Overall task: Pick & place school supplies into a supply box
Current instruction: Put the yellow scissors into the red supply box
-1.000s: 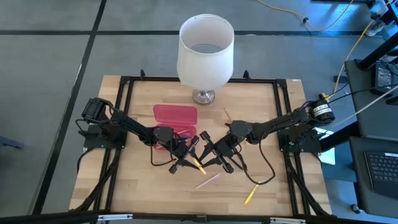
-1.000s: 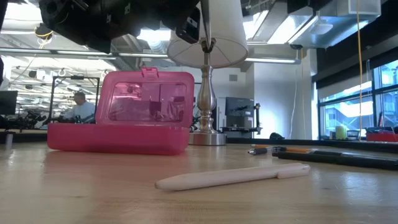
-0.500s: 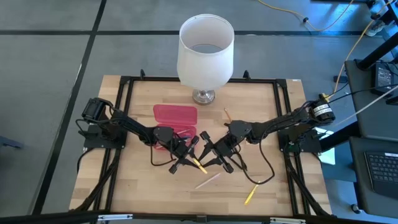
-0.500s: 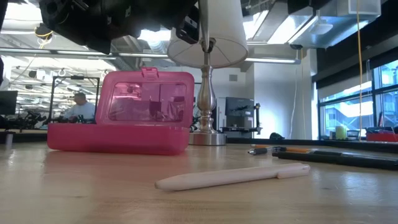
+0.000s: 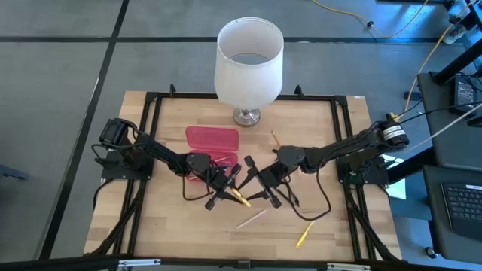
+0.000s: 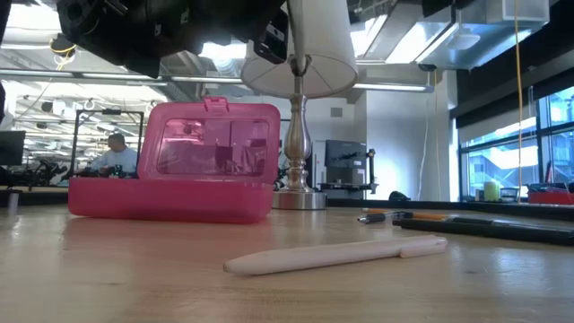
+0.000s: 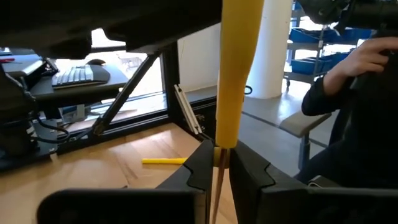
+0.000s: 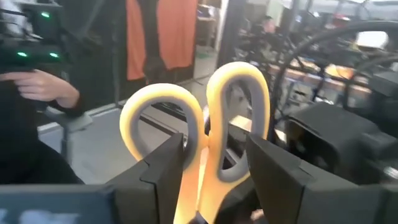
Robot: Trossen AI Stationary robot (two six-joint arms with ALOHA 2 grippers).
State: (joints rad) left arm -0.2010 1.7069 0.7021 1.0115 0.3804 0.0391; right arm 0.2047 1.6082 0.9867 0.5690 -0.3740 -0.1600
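Meanwhile, the right claw (image 5: 256,185) sits a touch farther from the left claw (image 5: 230,190) than a second ago, and its fingers (image 8: 278,177) now stand apart on either side of the scissors (image 8: 205,140) without pressing on them. The left claw is narrowed onto the scissors, its two dark fingers (image 7: 202,168) pinching them just where the yellow handle meets the thin blade, so the pair is carried above the surface (image 5: 158,218) at mid-table, between the two claws. Seen from the right wrist, the scissors have two pale yellow loops with grey inner lining; from above only a short yellow sliver shows. The supply box (image 5: 213,144), translucent pink-red, lies open just beside the left claw, its lid upright in the low view, in front of the white lamp (image 5: 249,60). A pale pen (image 6: 336,254) lies flat on the wood below the claws, a yellow pencil (image 5: 303,235) farther toward the near right, and a thin pencil (image 5: 276,138) near the lamp base. Nothing else has shifted.
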